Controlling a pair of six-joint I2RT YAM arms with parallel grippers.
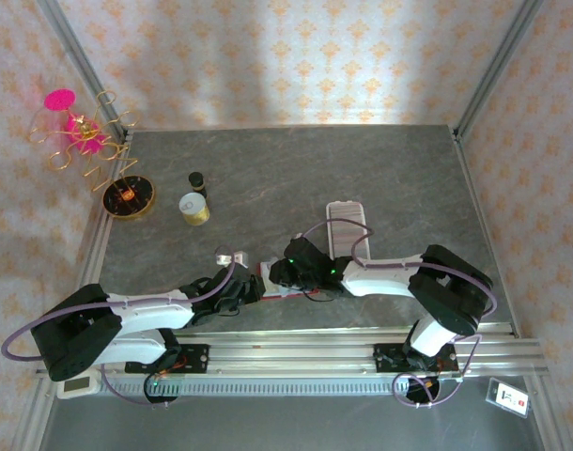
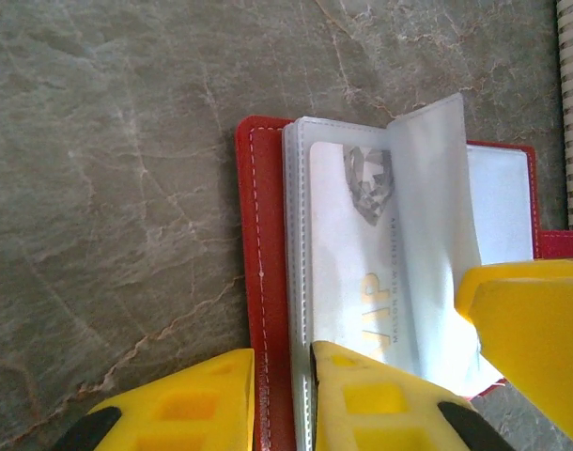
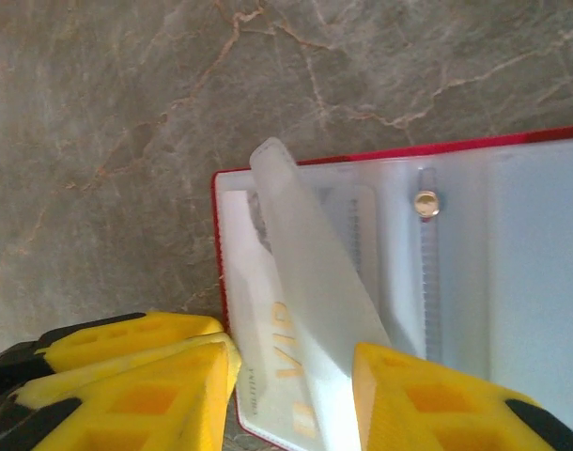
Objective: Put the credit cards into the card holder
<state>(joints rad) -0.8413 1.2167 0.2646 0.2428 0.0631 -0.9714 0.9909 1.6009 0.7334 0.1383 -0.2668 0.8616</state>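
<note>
Pinching the open card holder (image 2: 264, 235) by its edge, near the table's (image 1: 380, 169) front rim.
The left gripper (image 2: 282, 362) is clamping narrowly on the red cover edge, while the right gripper (image 3: 291, 349) is standing half-open astride an upturned clear sleeve (image 3: 310, 263). A credit card (image 2: 362, 282) marked VIP is lying inside the holder.

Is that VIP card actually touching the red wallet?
Touching. The left wrist view shows the card tucked inside a clear sleeve of the open wallet.
</note>
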